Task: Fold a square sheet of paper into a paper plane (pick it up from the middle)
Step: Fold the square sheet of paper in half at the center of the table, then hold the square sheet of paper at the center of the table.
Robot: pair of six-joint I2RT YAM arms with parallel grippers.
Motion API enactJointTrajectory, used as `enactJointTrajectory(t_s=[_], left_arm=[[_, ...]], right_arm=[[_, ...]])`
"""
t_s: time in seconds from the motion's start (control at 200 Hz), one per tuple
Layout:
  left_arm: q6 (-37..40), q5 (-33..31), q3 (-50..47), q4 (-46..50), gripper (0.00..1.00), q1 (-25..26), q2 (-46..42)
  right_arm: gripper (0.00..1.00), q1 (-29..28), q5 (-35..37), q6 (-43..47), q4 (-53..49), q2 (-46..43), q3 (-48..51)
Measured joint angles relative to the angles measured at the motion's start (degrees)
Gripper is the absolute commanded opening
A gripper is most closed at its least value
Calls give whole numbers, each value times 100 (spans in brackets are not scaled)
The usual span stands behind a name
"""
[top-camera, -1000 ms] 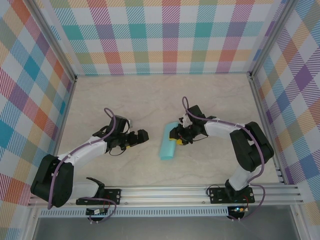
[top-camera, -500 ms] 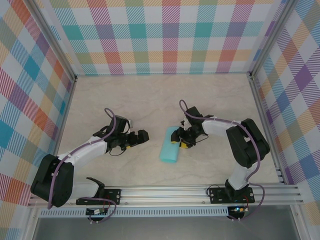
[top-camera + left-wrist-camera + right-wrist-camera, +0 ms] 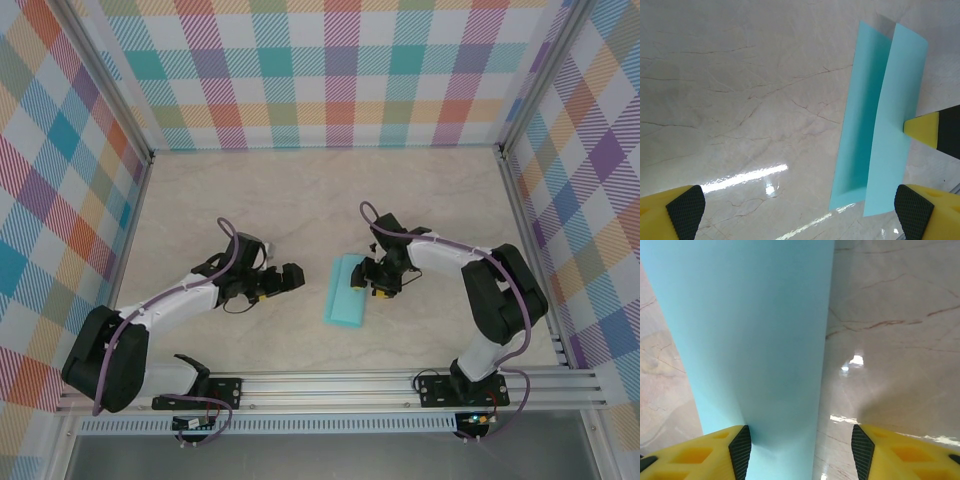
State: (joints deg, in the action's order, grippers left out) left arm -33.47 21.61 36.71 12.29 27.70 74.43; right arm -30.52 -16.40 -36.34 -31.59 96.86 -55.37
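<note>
The light cyan sheet of paper (image 3: 346,290) lies on the table, folded lengthwise into a long rectangle. Its upper flap (image 3: 892,120) stands a little raised off the lower one. My right gripper (image 3: 376,283) is at the sheet's right long edge. It is open, and the paper (image 3: 750,330) runs in between its fingers, brushing the left pad (image 3: 741,450). My left gripper (image 3: 292,277) is open, apart from the sheet to the gripper's right. In the left wrist view its jaws (image 3: 800,210) frame table and part of the sheet, and the right gripper's yellow fingertip (image 3: 925,129) touches the flap's far edge.
The marble-pattern tabletop (image 3: 260,200) is ringed by plaid walls (image 3: 330,70) with aluminium posts. An aluminium rail (image 3: 400,385) carries both arm bases along the near edge.
My right gripper opened and let go of the paper, then shifted slightly right. The folded sheet sprang wider and settled on the table. My left gripper edged a little toward the sheet.
</note>
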Motion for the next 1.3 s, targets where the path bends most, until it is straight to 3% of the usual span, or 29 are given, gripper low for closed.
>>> enactJointTrajectory(t_s=[0.575, 1.3], left_arm=[[-129, -133, 138, -66, 100, 68, -177], [-129, -282, 138, -66, 100, 68, -229]], right_arm=[[66, -109, 203, 35, -28, 199, -140], [83, -216, 225, -28, -114, 323, -313]])
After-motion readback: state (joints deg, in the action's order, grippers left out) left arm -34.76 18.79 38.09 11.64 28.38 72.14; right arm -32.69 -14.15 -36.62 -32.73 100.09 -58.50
